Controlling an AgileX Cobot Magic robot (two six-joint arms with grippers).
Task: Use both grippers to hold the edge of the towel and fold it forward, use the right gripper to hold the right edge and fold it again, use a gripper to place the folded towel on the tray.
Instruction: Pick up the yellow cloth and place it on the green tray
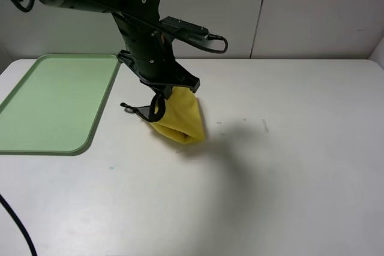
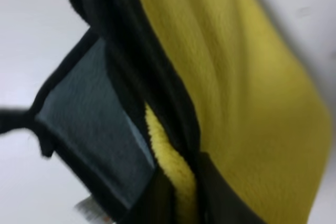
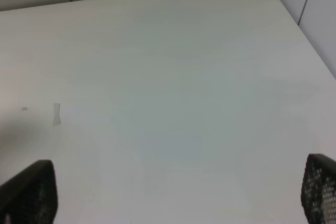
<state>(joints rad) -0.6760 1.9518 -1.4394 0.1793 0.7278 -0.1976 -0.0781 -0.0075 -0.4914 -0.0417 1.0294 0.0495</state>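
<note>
The tray lies at the far left of the white table, its near edge parallel to the table front and its right rim close to the hanging towel. Between tray and towel runs only a narrow strip of bare tabletop. To the right of the towel the table is open all the way to its right edge, with a few faint marks on the surface. A pale panelled wall stands behind the table, and a black cable curves in at the near left corner.

The left gripper hangs just right of the tray's far right corner, its jaws pinched tight on the bunched top of the towel. The yellow cloth droops from it in a loose folded mass, its lower end touching or nearly touching the table. The edge of the towel, black piping, runs past the fingers in the left wrist view, beside a grey patch of cloth.

The right gripper is spread wide over bare table, holding nothing; only its two fingertips show.
</note>
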